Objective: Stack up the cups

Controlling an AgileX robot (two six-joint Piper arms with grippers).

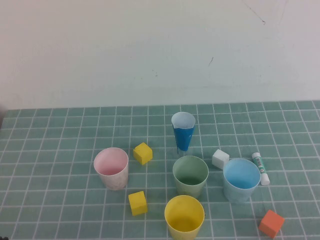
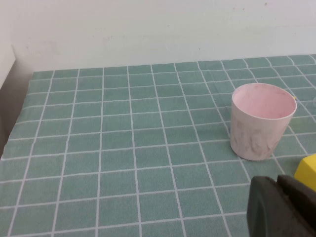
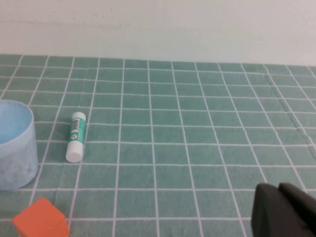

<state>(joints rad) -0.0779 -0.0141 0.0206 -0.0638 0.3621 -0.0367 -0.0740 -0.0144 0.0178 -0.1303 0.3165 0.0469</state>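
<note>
- cups stand apart on the green checked mat [image 1: 60, 150], none nested yet, so the stacking looks not yet begun.
- pink cup [image 1: 111, 168] sits upright toward the robot's left, well clear of the others; it also shows in the left wrist view [image 2: 261, 120], mouth up and empty.
- green cup [image 1: 190, 175] stands near the middle, with the yellow cup [image 1: 184, 217] just in front of it at the near edge and the light blue cup [image 1: 241, 179] to its right.
- all four are upright with mouths open upward, which i judge suits dropping one into the next.
- narrow dark blue cup [image 1: 183, 131] stands behind the green one; it looks the wrong shape for the stack.
- two yellow blocks [image 1: 143, 153] [image 1: 137, 203] lie either side of the pink cup's near right, a white block [image 1: 220, 158] touches or nearly touches the blue cup's rim line, and an orange block [image 1: 271, 223] lies in front of it.
- a glue stick [image 1: 260, 168] lies flat just right of the blue cup.
- left gripper [image 2: 284, 207] shows only in its own wrist view, raised and back from the pink cup, jaws together and holding nothing.
- right gripper [image 3: 286, 212] likewise shows only in its wrist view, off to the blue cup's right, jaws together and empty.
- neither arm appears in the high view, so both seem parked back from the cups.
</note>
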